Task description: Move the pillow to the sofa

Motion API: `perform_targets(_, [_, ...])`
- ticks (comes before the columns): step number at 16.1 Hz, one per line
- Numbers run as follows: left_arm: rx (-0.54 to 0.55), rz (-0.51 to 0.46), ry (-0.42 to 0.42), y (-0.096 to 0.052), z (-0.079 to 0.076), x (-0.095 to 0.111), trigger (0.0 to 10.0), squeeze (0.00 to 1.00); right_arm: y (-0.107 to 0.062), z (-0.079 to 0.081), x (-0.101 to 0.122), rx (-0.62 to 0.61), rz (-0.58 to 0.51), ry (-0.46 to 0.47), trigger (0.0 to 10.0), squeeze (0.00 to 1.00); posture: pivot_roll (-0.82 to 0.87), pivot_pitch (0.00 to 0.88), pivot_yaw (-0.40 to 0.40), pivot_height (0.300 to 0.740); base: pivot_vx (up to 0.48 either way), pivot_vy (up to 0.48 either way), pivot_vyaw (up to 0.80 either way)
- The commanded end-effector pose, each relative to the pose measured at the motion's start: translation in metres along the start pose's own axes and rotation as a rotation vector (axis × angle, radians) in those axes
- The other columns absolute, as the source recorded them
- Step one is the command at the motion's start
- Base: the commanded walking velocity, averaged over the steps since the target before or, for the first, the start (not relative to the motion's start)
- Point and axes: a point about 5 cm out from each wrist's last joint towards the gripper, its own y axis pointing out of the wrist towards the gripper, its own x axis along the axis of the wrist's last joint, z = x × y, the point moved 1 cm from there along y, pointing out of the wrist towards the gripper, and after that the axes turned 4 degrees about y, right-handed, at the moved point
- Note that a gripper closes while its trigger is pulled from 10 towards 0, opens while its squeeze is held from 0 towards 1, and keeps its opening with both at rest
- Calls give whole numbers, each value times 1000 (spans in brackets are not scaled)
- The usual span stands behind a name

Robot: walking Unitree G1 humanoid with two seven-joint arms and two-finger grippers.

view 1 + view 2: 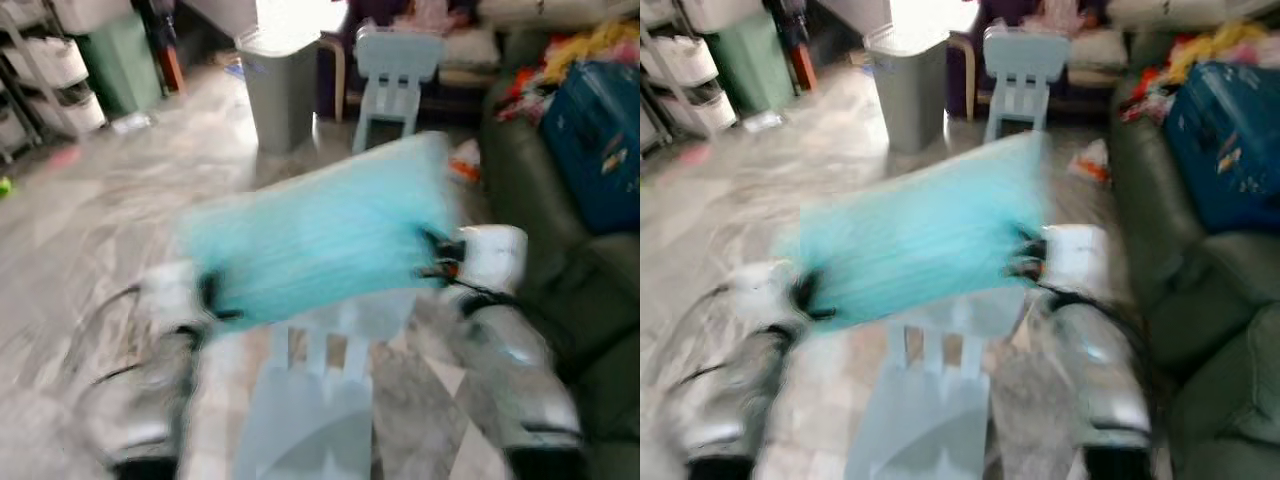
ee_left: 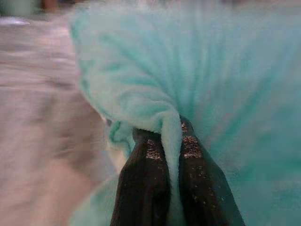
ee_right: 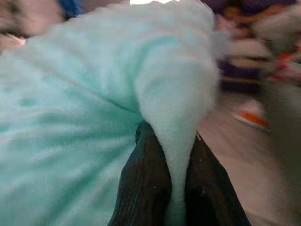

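Observation:
A fluffy turquoise pillow (image 1: pixel 320 235) hangs in the air in front of me, stretched between both arms and blurred by motion. My left gripper (image 1: pixel 212 297) is shut on its left edge, and the left wrist view shows a fold of pillow (image 2: pixel 197 80) pinched between the black fingers (image 2: pixel 143 174). My right gripper (image 1: pixel 434 257) is shut on the right edge, with fabric (image 3: pixel 94 103) squeezed between its fingers (image 3: pixel 146 183). The dark green sofa (image 1: pixel 590 300) stands to my right.
A light blue child's chair (image 1: pixel 310 400) stands right below the pillow. A second one (image 1: pixel 395 75) and a grey bin (image 1: pixel 280 85) are farther ahead. A blue bag (image 1: pixel 600 140) and clutter lie on the sofa's far end. Shelves (image 1: pixel 50 70) stand at the back left.

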Motion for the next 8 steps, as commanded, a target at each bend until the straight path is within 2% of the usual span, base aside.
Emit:
perform_targets(1, [37, -14, 19, -7, 18, 5, 10000, 0, 7, 16, 11, 44, -42, 18, 10000, 0, -104, 0, 12, 740, 0, 0, 0])
perform_targets(2, [28, -26, 43, -7, 16, 7, 10000, 0, 7, 17, 11, 45, -42, 18, 10000, 0, -104, 0, 12, 740, 0, 0, 0])
perform_targets(4, [45, -30, 41, -7, 17, 7, 10000, 0, 7, 17, 11, 45, -39, 22, 10000, 0, -105, 0, 11, 740, 0, 0, 0])
perform_targets(6, [20, -24, -37, -5, 13, 9, 10000, 0, 7, 17, 10, 34, -25, 25, 10000, 0, -109, 0, 9, 740, 0, 0, 0])
perform_targets(8, [42, -17, -3, -4, 12, 10, 10000, 0, 6, 16, 7, 25, -6, 24, 10000, 0, -112, 0, 7, 740, 0, 0, 0])
